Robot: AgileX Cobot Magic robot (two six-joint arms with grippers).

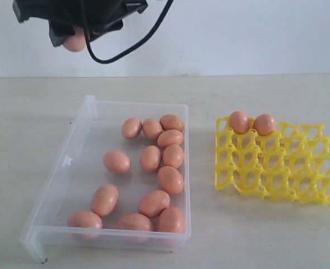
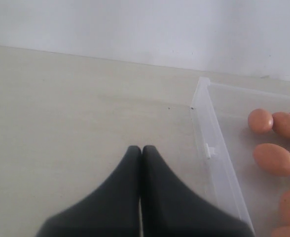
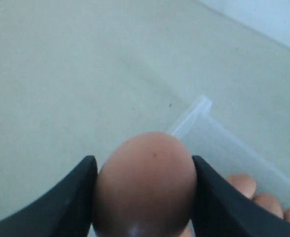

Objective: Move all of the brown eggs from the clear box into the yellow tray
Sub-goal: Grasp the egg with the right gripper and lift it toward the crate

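Observation:
My right gripper [image 3: 142, 160] is shut on a brown egg [image 3: 142, 182]. In the exterior view this right gripper [image 1: 74, 40] hangs high at the top left with that egg [image 1: 75, 42], above the far left corner of the clear box [image 1: 58, 168]. Several brown eggs [image 1: 151, 158] lie loose in the box. The yellow tray [image 1: 277, 168] stands to the right of the box, with two eggs [image 1: 239, 121] [image 1: 264, 124] in its back left cups. My left gripper [image 2: 141, 148] is shut and empty over bare table, left of the clear box's wall [image 2: 219, 153].
The pale table [image 1: 266, 235] runs round the box and tray. A white wall [image 1: 238, 33] stands behind. A black cable [image 1: 131, 47] hangs from the raised arm. A strip of table separates box and tray.

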